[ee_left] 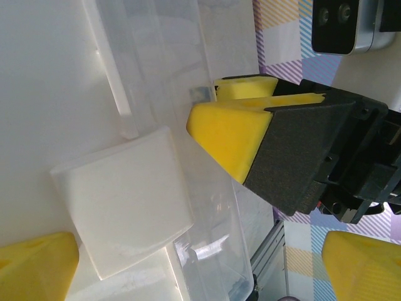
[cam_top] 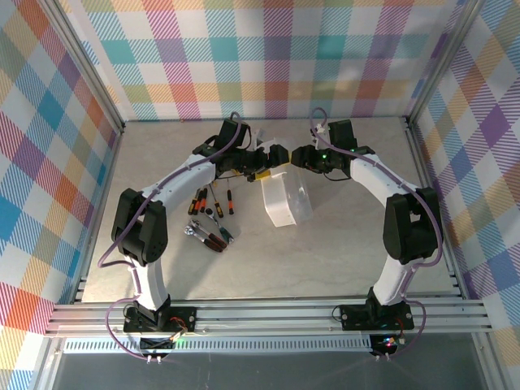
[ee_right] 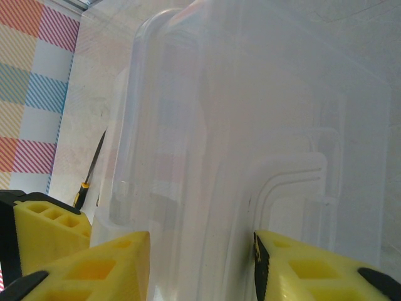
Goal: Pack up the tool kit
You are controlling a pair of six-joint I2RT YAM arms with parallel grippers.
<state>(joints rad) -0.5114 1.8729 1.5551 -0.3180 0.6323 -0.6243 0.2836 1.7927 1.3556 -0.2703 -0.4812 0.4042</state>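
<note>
The case [cam_top: 286, 203] sits mid-table, six o'clock from both jaws; the right gripper [cam_top: 302, 158] straddles its far rim, pinching or not I cannot tell; the left gripper [cam_top: 275, 156] gapes wide beside it; loose tools [cam_top: 213, 218] lie at its nine o'clock.

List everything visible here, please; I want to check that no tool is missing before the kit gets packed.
tool case: one, translucent whitish, mid-table between the arms
screwdrivers: at least three, red and black, left of the case
ratchet: one, chrome, nearer than the screwdrivers
pliers: one, colour too small to tell, beside the ratchet
table: one, pale grey
walls: three, multicoloured plaid, around the table
left arm's fingers: two, yellow, wide open over the case
right arm's fingers: two, yellow, either side of a case wall
</note>
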